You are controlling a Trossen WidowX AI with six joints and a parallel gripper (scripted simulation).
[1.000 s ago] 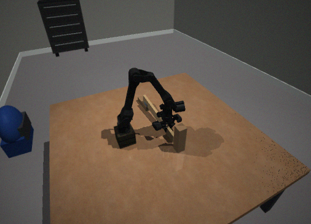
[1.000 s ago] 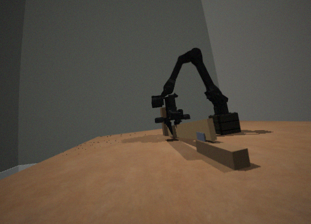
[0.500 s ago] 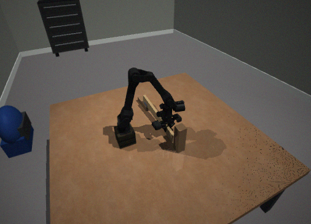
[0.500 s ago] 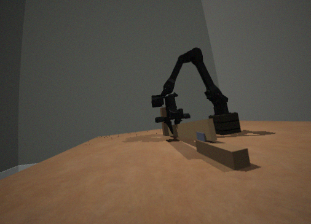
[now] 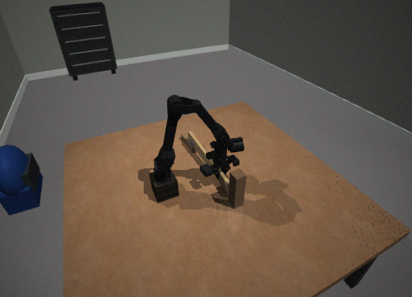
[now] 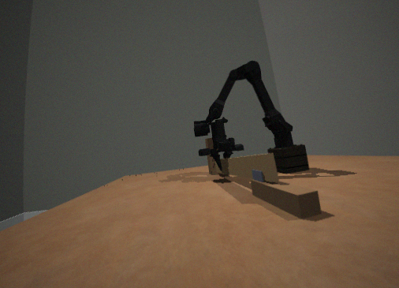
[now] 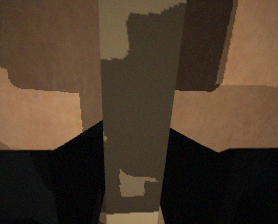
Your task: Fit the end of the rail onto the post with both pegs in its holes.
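- Rail (image 5: pixel 198 142) (image 6: pixel 252 166) (image 7: pixel 140 100) is pinched between the two fingers of the gripper (image 5: pixel 220 174) (image 6: pixel 221 170) (image 7: pixel 129 126); the wrist view shows it best, with a black finger at 8 o'clock and another at 4 o'clock.
- Top view: the rail runs from 11 o'clock to 5 o'clock, and its 5 o'clock end is near the wooden post (image 5: pixel 236 190) (image 6: pixel 209 145). I can't tell if they touch.
- Outside view: the low block (image 5: pixel 184 140) (image 6: pixel 281 200) is big and easy to see at 4 o'clock, with the blue bracket (image 5: pixel 191 143) (image 6: pixel 258 176) by the rail's far end.
- Only the top view shows the dark drawers (image 5: pixel 83 41) at 11 o'clock and the blue ball (image 5: pixel 11 169) at 9 o'clock.
- The pegs and holes are too hidden to see.
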